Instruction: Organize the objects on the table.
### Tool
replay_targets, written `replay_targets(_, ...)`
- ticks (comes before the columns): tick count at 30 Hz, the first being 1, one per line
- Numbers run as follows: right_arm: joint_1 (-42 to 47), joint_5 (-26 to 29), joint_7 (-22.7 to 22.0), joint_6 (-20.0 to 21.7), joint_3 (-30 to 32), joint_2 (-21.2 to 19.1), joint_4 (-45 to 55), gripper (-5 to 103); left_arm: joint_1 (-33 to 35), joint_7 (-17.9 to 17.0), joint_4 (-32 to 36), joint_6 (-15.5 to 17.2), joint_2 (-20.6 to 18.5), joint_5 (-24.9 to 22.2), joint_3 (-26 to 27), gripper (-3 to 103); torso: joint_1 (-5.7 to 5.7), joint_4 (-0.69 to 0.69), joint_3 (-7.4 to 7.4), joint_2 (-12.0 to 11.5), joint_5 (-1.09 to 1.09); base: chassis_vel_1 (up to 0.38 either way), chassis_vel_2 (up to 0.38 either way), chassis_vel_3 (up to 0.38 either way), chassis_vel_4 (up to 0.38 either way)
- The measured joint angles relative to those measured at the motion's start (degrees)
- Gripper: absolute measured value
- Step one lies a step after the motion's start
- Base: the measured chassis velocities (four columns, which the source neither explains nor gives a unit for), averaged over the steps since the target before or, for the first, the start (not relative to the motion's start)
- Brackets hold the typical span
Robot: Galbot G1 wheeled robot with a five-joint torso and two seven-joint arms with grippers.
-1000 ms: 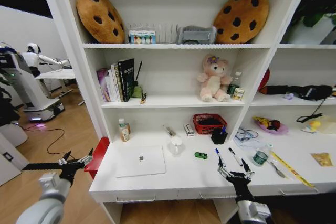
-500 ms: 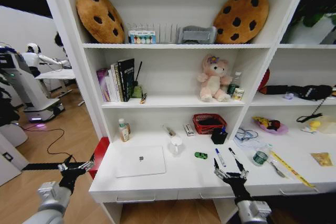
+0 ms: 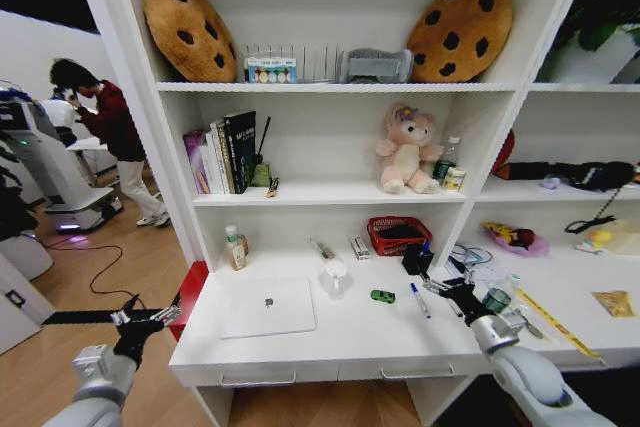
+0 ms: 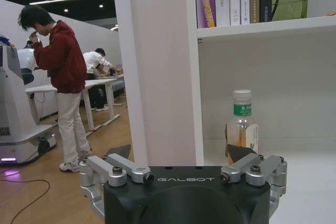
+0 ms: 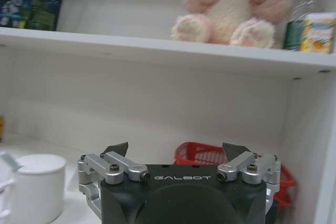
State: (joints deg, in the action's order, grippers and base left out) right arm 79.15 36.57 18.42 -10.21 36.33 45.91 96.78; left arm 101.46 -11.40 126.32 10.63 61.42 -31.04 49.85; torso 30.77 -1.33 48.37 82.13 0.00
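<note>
Pens lie on white table just right of green toy car, long axes running front-to-back. Right gripper, jaws spread and empty, hovers just right of pens, nearer arm. Left gripper, open, parked off table's left end.

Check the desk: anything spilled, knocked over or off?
Nothing spilled or broken. Two pens lie loose on the table beside the black pen cup rather than in it, and a tiny green toy car sits stray mid-desk. The silver laptop lies closed and flat. The right hand hovers open over the pens.
</note>
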Motion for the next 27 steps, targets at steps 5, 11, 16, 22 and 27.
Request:
replay_targets(5,-7.2,3.2,19.8,0.5,-4.2,-2.8,-11.2,92,0.0,0.0,0.0,0.0,0.0,0.0,0.0,100,0.0,-0.03,0.0,0.0,-0.02,0.0,0.0,0.0,0.0)
replay_targets(11,-16.1,3.2,34.1,0.0,-10.4,-3.1,-21.7,85,-0.1,-0.1,0.0,0.0,0.0,-0.1,-0.1,100,0.0,0.01,0.0,0.0,-0.01,0.0,0.0,0.0,0.0)
replay_targets(16,-22.6,1.6,41.6,-1.4,-15.7,-1.9,-29.7,84,-0.1,-0.1,-0.1,0.0,-0.1,-0.1,-0.1,100,0.0,0.0,0.0,0.0,0.0,0.0,0.0,0.0,0.0)
replay_targets(22,-30.9,-3.5,45.6,-4.3,-21.2,1.0,-40.0,84,-0.1,-0.1,-0.1,0.0,-0.1,-0.1,-0.1,100,0.0,0.01,0.0,0.0,0.01,0.0,0.0,0.0,0.0)
replay_targets(27,-34.1,-4.6,46.8,-4.4,-23.8,1.7,-42.6,84,-0.1,-0.1,-0.1,0.0,-0.1,-0.1,-0.1,100,-0.01,0.0,0.0,0.0,0.0,0.0,0.0,0.0,0.0)
